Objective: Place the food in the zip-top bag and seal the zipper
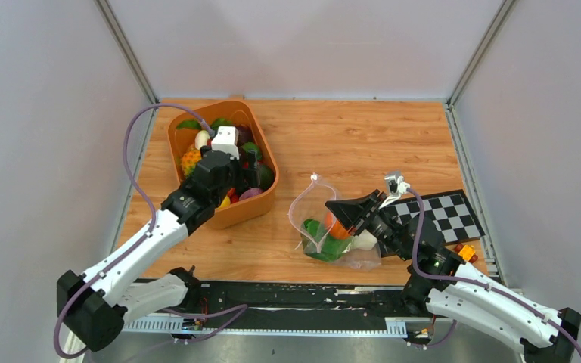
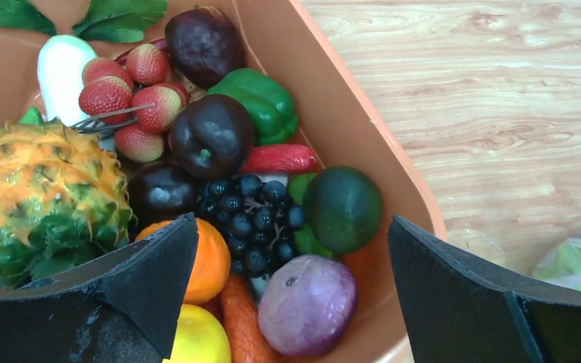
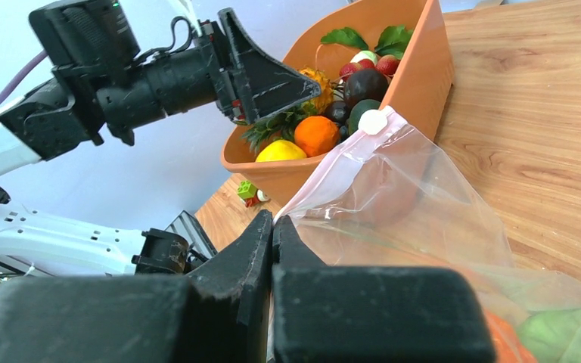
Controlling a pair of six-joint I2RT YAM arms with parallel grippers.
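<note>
The clear zip-top bag (image 1: pixel 314 214) lies on the table with its mouth held up and open. Inside are green leafy food (image 1: pixel 319 243), an orange piece (image 1: pixel 337 228) and pale cabbage (image 1: pixel 364 240). My right gripper (image 3: pixel 272 221) is shut on the bag's mouth edge by the pinkish zipper (image 3: pixel 325 172); it also shows in the top view (image 1: pixel 330 203). My left gripper (image 2: pixel 291 227) is open and empty, hovering above the orange tub (image 1: pixel 231 215) over a purple onion (image 2: pixel 306 302), an orange (image 2: pixel 208 261) and lychees (image 2: pixel 132 91).
The tub (image 2: pixel 363 128) also holds a pineapple (image 2: pixel 38 189), dark grapes (image 2: pixel 253 223) and a green pepper (image 2: pixel 261 102). A checkered board (image 1: pixel 442 214) lies at the right. A small toy (image 3: pixel 247 190) sits beside the tub. Enclosure walls stand on three sides.
</note>
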